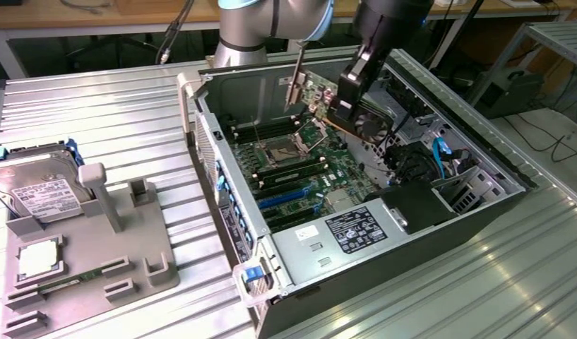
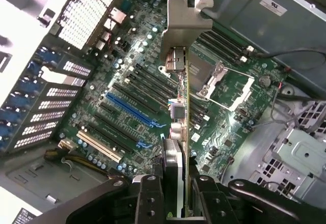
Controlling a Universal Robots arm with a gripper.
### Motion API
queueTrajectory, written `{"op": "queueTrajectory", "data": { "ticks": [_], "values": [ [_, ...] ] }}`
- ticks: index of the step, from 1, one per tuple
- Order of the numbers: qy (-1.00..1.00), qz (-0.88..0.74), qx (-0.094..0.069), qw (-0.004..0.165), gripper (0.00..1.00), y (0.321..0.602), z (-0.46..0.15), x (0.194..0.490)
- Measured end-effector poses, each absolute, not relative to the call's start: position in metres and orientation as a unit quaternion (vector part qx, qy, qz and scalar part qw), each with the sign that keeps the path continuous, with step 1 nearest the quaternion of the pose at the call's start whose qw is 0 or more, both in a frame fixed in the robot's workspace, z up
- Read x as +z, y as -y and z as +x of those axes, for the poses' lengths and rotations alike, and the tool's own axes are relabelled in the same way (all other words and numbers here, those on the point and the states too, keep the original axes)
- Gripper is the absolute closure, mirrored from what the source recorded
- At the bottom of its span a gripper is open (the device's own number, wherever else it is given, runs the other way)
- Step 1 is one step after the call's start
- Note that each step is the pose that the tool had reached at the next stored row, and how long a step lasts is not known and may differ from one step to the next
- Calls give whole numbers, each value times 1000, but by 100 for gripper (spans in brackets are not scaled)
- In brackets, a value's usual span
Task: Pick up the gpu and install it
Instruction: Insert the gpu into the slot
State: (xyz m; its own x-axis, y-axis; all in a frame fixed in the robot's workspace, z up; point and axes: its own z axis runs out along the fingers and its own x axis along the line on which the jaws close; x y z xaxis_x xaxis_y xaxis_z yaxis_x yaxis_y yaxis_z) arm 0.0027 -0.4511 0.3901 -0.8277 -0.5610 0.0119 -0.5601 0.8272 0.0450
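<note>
Over the open case (image 1: 234, 212), the pincer (image 1: 347, 106) is clamped on the gpu (image 1: 316, 92), one finger either side of the card's thin edge. From the wrist view you see it clearly: the pincer (image 2: 178, 206) pinches the gpu (image 2: 186, 107) edge-on, with the silver bracket (image 2: 184, 25) at the far end from the fingers (image 2: 147, 198). The card hangs above the motherboard (image 1: 340, 173), tilted, and is not seated in any slot. In the exterior view its bracket (image 1: 293, 79) points towards the case's left side, and its low end sits towards the drive cage.

Below it run the long black slots and the blue slots (image 1: 283, 199), also visible from the wrist (image 2: 130, 109). Blue cables (image 1: 443, 157) and a drive cage crowd the exterior view's right side of the case. A labelled power supply (image 1: 359, 229) fills the near corner.

Out on the worktop (image 1: 99, 113), well apart on the exterior view's left, a grey holder (image 1: 138, 261) carries a hard drive (image 1: 39, 192) and a square silver chip (image 1: 39, 258).

The arm reaches in from the top of the exterior view, with its grey column (image 1: 246, 32) behind the case. The black wrist slants down into the opening.
</note>
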Motion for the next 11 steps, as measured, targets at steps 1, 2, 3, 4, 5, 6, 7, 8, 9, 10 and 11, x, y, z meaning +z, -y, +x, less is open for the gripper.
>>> {"op": "queueTrajectory", "data": {
  "ticks": [1, 2, 3, 4, 5, 6, 7, 8, 9, 10, 11],
  "values": [
    [953, 301, -20, 12, 72, 451, 3, 390],
    [951, 309, -20, 13, 72, 451, 3, 390],
    [949, 314, -19, 13, 72, 451, 3, 390],
    [947, 320, -19, 13, 72, 451, 3, 390],
    [945, 326, -19, 13, 72, 451, 3, 390],
    [943, 332, -19, 13, 72, 451, 3, 390],
    [941, 338, -19, 13, 72, 451, 3, 390],
    [939, 344, -19, 13, 72, 451, 3, 390],
    [936, 351, -19, 13, 72, 451, 3, 390],
    [933, 359, -19, 14, 72, 451, 3, 390],
    [931, 365, -19, 14, 72, 451, 3, 390]
  ]
}}
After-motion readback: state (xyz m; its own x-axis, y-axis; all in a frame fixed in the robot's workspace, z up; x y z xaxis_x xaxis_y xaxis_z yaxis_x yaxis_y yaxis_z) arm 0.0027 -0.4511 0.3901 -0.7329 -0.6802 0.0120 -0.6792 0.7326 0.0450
